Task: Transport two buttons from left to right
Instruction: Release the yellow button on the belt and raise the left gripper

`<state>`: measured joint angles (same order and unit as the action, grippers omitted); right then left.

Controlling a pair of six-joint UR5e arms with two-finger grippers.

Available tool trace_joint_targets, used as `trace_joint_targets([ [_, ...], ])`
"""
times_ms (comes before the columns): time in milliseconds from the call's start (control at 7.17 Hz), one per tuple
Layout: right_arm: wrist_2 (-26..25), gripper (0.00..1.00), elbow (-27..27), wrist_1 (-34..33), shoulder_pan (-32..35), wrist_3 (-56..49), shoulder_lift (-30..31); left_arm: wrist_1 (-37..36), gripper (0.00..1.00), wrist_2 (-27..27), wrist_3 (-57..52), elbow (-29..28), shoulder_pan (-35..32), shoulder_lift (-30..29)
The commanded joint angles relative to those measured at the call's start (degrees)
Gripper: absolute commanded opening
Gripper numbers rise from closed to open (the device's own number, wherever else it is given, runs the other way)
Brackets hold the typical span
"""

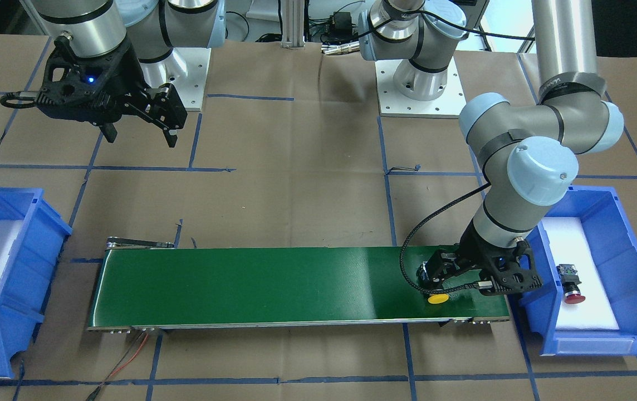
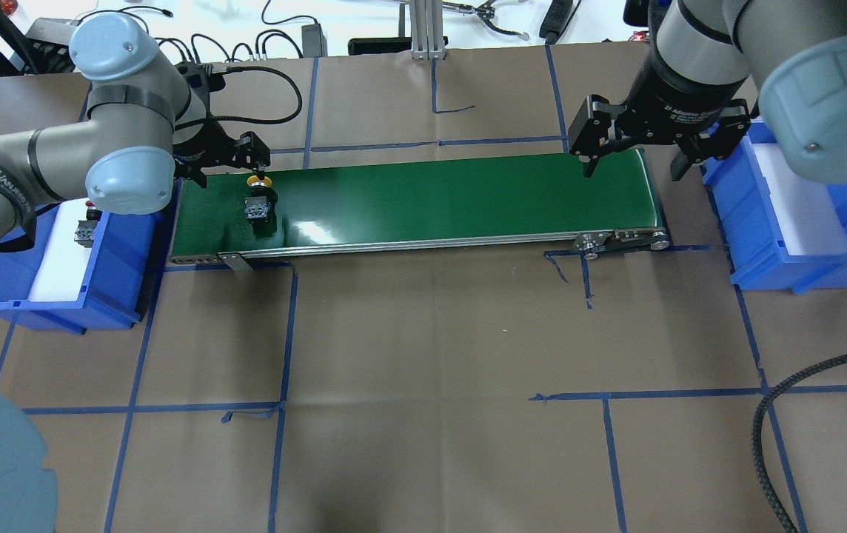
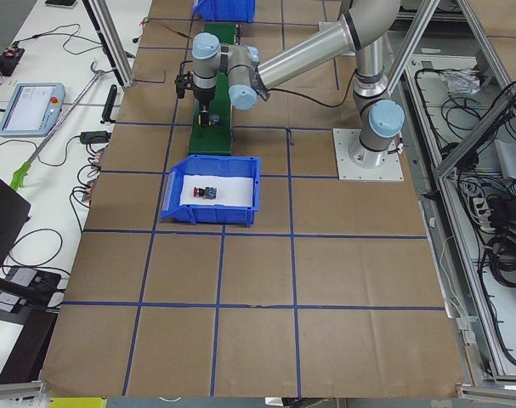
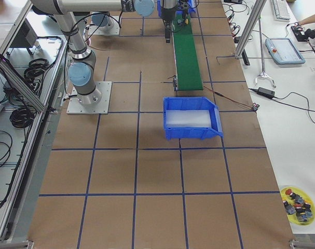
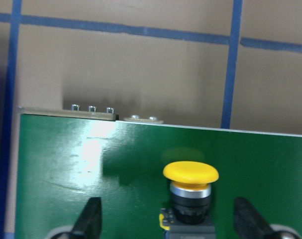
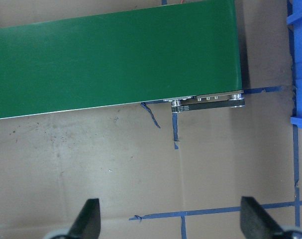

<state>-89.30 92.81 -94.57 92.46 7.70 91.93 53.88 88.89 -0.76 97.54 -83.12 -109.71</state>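
The yellow-capped button (image 5: 190, 186) lies on the left end of the green conveyor belt (image 2: 431, 200). My left gripper (image 5: 169, 219) is low over it, open, with a finger (image 5: 91, 219) wide on either side and neither touching. The same button shows in the overhead view (image 2: 259, 201) and in the front view (image 1: 437, 298). Inside the left blue bin (image 2: 46, 311), the red-capped button (image 2: 86, 229) rests on white foam. Beside the belt's right end, my right gripper (image 2: 632, 172) hangs open and holds nothing. The right blue bin (image 2: 801, 255) holds only white foam.
Brown paper with blue tape lines covers the table. A black braided cable (image 2: 801, 414) loops at the near right in the overhead view. A yellow dish of spare buttons (image 4: 297, 205) and a teach pendant (image 4: 284, 50) sit on a side bench.
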Motion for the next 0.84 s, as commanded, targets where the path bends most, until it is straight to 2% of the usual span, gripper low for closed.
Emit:
trace_joint_targets([
  [0,0.0,1.0,0.0,-0.1,0.0,-0.1,0.0,14.0,1.0,0.1,-0.9,-7.4,0.2,3.8],
  [140,0.0,1.0,0.0,-0.1,0.0,-0.3,0.0,21.0,1.0,3.1,-3.3,-12.2,0.2,4.1],
  [279,-0.1,1.0,0.0,-0.1,0.0,-0.4,0.0,25.1,1.0,3.9,-4.1,-15.2,0.2,4.1],
  [558,-0.1,1.0,0.0,-0.1,0.0,-0.4,0.0,25.4,1.0,3.2,-6.4,-16.4,1.8,4.0],
  [698,-0.1,1.0,0.0,0.0,0.0,-0.4,0.0,25.4,1.0,3.0,-10.8,-16.4,5.7,3.9],
])
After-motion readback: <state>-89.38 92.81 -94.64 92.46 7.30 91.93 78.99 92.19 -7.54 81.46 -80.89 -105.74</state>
